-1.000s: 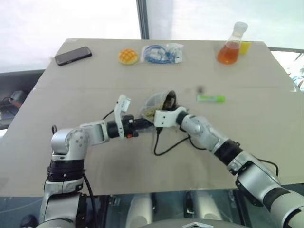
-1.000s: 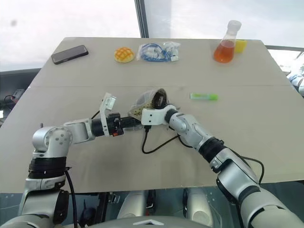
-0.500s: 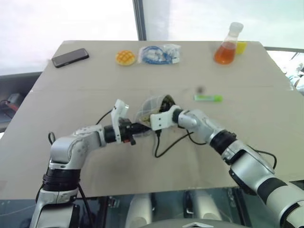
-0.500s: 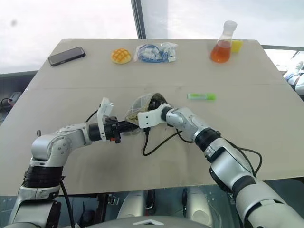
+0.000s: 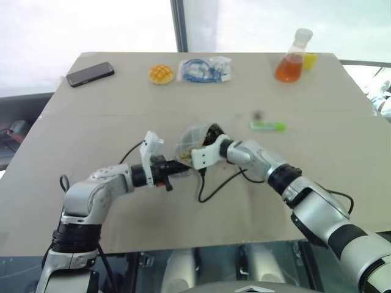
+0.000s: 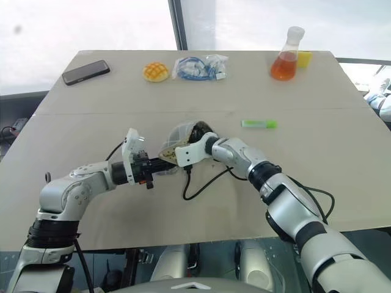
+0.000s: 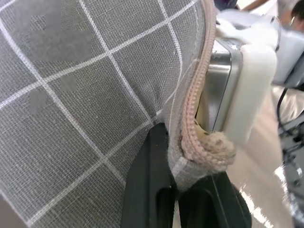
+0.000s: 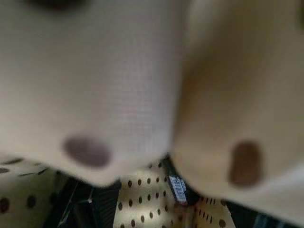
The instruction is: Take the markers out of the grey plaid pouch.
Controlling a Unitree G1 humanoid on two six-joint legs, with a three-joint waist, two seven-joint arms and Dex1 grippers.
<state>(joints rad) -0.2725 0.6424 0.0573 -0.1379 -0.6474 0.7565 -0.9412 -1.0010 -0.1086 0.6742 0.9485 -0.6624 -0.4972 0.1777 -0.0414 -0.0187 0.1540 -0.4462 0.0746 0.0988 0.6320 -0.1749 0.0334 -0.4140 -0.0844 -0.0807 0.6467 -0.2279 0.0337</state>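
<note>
Since the earlier frame the right gripper has pushed further into the mouth of the grey plaid pouch, and both arms have drawn a little closer together over the middle of the counter. The pouch is held up off the counter between the two arms: the left gripper has its jaws fully closed on the pouch's edge beside the zipper, as the left wrist view shows, with plaid fabric pinched between the black fingers. The right gripper's jaws sit inside the opening; from the head views I cannot tell how far apart they stand, nor whether they have hold of anything. One marker, the light-green highlighter, already lies on the counter to the right of the pouch, well apart from it. The step in hand seems to be fishing for the second marker; the right wrist view looks down past blurred dotted lining to a slim black marker with a small label, lying deep in the pouch. The next move probably calls for closing the jaws on that marker while the left gripper holds the mouth steady, then drawing it straight out so the lining does not snag. Most of the pouch's inside is hidden by folded lining close to the lens, the marker's ends are cut off, and the right fingertips are buried from the head views.
</note>
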